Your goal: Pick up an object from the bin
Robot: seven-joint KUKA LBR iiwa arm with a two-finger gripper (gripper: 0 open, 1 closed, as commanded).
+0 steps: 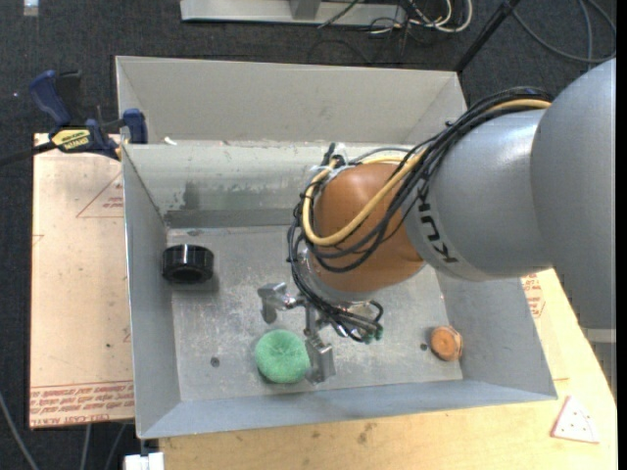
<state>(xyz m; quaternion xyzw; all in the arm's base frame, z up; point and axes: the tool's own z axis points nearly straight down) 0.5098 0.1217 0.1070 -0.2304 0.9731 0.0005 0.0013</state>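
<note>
the bin (147, 262) is holding a black ring (186, 263), green ball (281, 356) and orange bit (446, 343); the hand (294, 331) is hanging open just beside the round ball.

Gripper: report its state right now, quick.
Gripper: open, nothing between its spread fingers; one fingertip stands right beside the green fuzzy ball near the front wall of the bin.
</note>
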